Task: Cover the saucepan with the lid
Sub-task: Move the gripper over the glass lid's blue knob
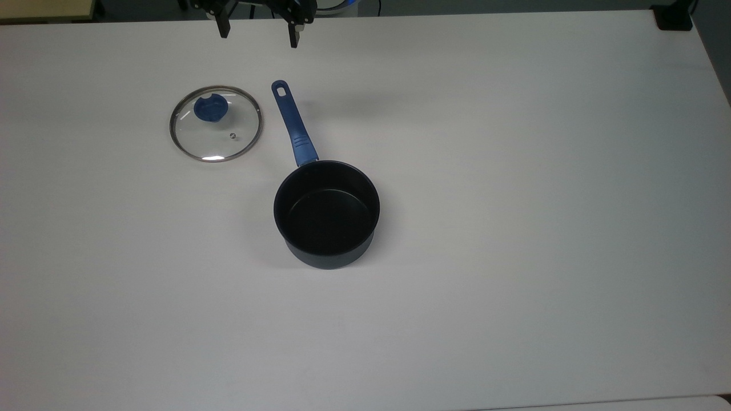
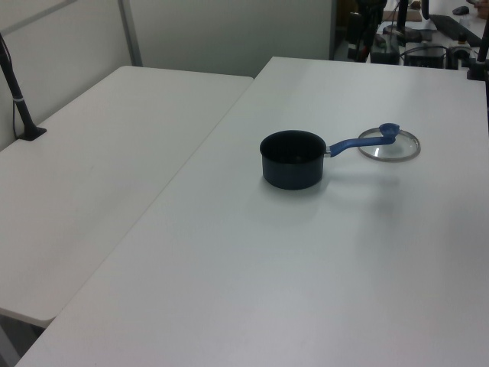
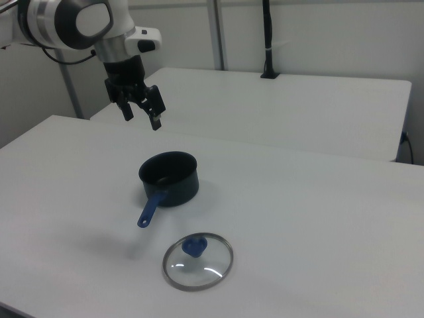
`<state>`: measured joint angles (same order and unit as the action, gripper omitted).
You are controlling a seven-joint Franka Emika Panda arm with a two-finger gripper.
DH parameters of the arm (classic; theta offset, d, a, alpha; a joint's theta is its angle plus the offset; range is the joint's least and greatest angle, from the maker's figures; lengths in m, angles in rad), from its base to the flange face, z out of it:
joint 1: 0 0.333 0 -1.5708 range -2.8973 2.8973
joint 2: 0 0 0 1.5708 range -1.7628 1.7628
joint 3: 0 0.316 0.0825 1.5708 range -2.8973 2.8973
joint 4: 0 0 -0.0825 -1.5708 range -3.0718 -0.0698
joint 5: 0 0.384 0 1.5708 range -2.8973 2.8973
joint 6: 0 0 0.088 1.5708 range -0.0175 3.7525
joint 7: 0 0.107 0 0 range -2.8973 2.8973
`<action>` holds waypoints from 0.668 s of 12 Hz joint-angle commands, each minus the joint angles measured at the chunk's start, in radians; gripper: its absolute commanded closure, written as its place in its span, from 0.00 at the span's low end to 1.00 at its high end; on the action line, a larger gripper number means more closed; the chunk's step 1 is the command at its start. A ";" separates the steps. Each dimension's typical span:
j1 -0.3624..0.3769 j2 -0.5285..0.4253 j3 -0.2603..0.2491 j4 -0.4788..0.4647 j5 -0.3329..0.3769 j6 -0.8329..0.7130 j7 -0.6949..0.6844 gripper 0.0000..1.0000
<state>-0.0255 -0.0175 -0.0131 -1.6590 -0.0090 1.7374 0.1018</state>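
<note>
We see lid (image 1: 216, 124) flat on surface (image 1: 514, 228) beside saucepan (image 1: 326, 214) handle; gripper (image 1: 258, 35) raised well apart, jaws spread wide, empty

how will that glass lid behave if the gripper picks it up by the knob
The lid looks rigid, and being glass, probably fragile if dropped. Its blue knob stands proud, a likely secure hold for the open gripper. Lying flat, it should slide rather than roll.
</note>
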 commanded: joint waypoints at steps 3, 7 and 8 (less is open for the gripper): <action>0.009 0.001 -0.008 0.013 -0.011 -0.016 -0.016 0.00; 0.002 -0.004 -0.008 0.011 -0.009 -0.021 -0.021 0.00; -0.001 -0.006 -0.010 0.013 -0.011 -0.036 -0.027 0.00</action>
<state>-0.0257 -0.0175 -0.0132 -1.6590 -0.0090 1.7373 0.1018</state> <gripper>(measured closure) 0.000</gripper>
